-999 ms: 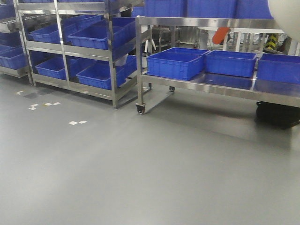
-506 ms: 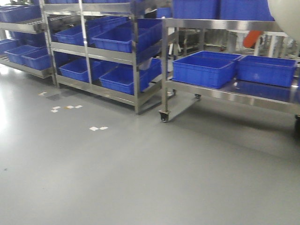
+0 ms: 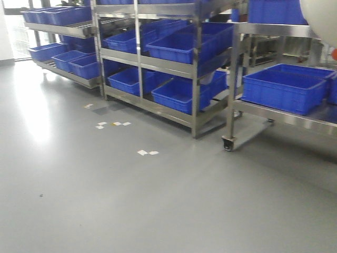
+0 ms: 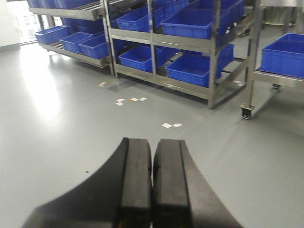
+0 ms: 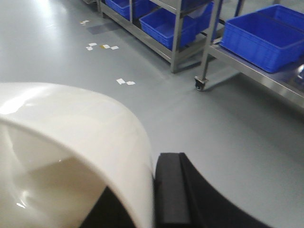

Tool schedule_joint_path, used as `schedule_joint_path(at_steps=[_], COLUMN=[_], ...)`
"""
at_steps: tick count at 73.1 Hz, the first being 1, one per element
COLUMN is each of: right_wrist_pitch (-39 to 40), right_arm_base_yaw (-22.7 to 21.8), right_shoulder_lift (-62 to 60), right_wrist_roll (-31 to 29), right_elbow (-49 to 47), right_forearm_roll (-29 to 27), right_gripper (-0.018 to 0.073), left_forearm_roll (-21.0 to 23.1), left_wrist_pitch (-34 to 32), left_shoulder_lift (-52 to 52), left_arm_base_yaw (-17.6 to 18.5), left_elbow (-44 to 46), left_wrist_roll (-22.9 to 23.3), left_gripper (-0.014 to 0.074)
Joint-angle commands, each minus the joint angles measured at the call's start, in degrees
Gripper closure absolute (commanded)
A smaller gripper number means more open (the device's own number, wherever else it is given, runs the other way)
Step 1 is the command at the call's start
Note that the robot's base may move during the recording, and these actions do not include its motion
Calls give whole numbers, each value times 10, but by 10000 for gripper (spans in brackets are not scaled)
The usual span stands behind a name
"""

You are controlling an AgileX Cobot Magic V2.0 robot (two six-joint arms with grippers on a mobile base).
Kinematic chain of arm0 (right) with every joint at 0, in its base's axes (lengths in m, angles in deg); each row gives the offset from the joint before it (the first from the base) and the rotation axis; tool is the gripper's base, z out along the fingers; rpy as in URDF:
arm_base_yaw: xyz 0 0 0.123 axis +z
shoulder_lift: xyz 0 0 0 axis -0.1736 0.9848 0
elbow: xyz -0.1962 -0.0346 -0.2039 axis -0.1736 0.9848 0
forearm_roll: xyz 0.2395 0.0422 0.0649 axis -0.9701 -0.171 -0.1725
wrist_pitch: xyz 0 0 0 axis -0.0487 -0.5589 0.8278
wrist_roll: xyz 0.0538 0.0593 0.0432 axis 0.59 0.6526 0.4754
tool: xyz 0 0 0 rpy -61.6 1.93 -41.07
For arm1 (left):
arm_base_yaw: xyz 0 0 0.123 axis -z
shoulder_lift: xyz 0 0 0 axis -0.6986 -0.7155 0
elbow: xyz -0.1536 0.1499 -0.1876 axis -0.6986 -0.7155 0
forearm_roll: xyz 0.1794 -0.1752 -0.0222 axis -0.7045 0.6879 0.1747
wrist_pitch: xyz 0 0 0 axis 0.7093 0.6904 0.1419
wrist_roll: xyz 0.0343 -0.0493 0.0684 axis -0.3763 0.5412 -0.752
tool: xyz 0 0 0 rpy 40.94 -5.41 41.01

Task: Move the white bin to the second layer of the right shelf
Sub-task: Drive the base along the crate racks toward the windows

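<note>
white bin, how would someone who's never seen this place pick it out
Ignore the steel racks of blue crates across the grey floor and look at the robot's right gripper. The white bin is clamped there by its wall, filling the lower left of the right wrist view. It is the only glossy off-white, round-rimmed tub; all others are blue.

Matte black left gripper: two thick fingers, flat rectangular faces, outward-curving flanks; right gripper: one matching black finger visible
</note>
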Motion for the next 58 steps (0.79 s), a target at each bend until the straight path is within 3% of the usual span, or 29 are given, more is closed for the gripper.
schedule_joint_path(at_steps=[1,58], right_wrist_pitch=[57,57], right_arm_base_yaw=[-4,-4], right_shoulder_lift=[0,0], right_wrist_roll=[0,0], right_elbow=[-19,-19], right_forearm_roll=[6,6], right_gripper=[504,504], left_forearm_roll=[0,0], left_wrist_pitch=[-49,-49], left_shoulder_lift=[8,8], left_arm_base_yaw=[3,3], left_elbow=[-21,-21], left_wrist_roll=[2,2], left_gripper=[512,512])
